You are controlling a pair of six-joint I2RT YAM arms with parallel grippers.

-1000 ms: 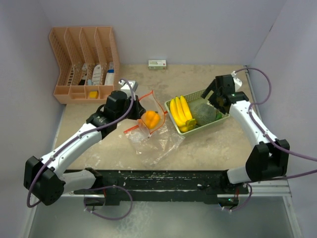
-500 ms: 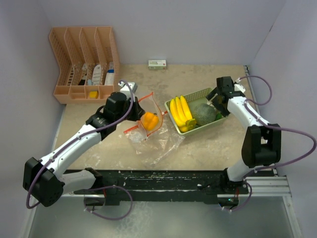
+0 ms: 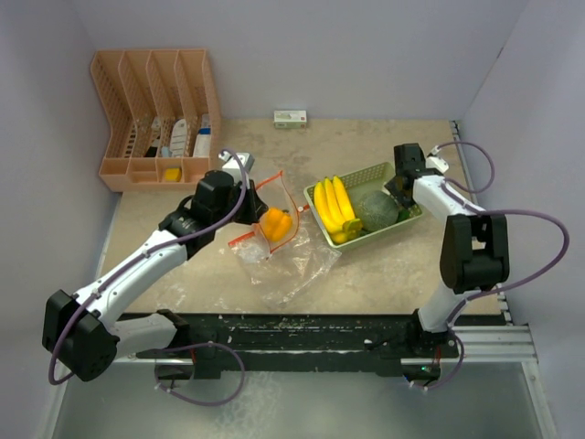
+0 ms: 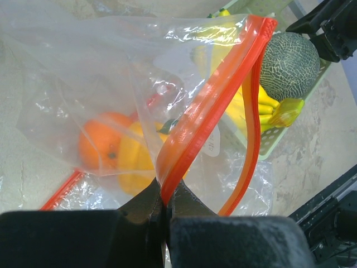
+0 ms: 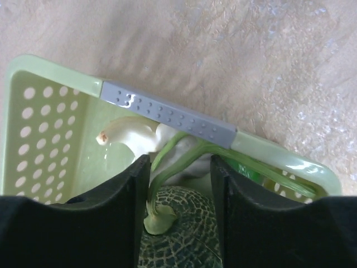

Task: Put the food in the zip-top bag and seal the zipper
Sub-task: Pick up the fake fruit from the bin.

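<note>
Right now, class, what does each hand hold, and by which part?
Left hand: the zip-top bag, pinched by its orange zipper strip. Right hand: jaws straddle green stalks in the tray; grip unclear.

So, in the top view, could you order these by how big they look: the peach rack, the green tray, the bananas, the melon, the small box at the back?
1. peach rack
2. green tray
3. bananas and melon: too alike to rank
4. small box
</note>
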